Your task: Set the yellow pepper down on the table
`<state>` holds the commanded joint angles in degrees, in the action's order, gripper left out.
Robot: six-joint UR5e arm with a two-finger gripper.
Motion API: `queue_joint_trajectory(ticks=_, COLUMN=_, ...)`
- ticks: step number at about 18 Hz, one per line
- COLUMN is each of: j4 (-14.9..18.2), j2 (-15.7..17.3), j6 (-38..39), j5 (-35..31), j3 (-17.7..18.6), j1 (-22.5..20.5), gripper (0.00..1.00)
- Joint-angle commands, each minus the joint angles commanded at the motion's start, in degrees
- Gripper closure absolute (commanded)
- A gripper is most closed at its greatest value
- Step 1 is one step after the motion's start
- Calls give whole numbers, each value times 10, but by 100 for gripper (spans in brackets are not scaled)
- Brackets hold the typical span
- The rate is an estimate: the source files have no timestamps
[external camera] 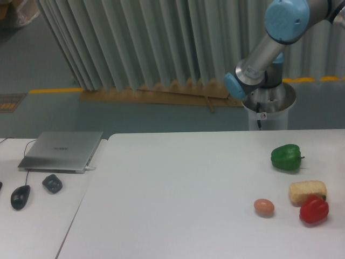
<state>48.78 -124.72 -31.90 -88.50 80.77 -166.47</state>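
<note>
The yellow pepper does not show in this view. The white table (pixel 178 194) fills the middle and right of the frame. Only the arm's upper links (pixel 269 48) show at the top right, behind the table's far edge. The gripper itself is out of view.
A green pepper (pixel 286 157), a red pepper (pixel 314 210), a yellowish sponge-like block (pixel 307 191) and an egg (pixel 264 206) lie at the table's right. On the smaller desk at the left are a closed laptop (pixel 62 151), a mouse (pixel 20 196) and a dark small object (pixel 52 183).
</note>
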Motion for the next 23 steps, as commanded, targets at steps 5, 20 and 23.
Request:
queue_joint_trajectory(ticks=5, j4=0, j2=2, j6=0, j5=0, j3=4, j1=1, gripper=29)
queue_joint_trajectory(ticks=20, j4=10, j2=75, j6=-9, j5=45, j3=47, j1=4, gripper=43)
queue_joint_trajectory(ticks=23, j4=27, j2=87, j6=-8, j5=43, j3=53, j1=19, gripper=43)
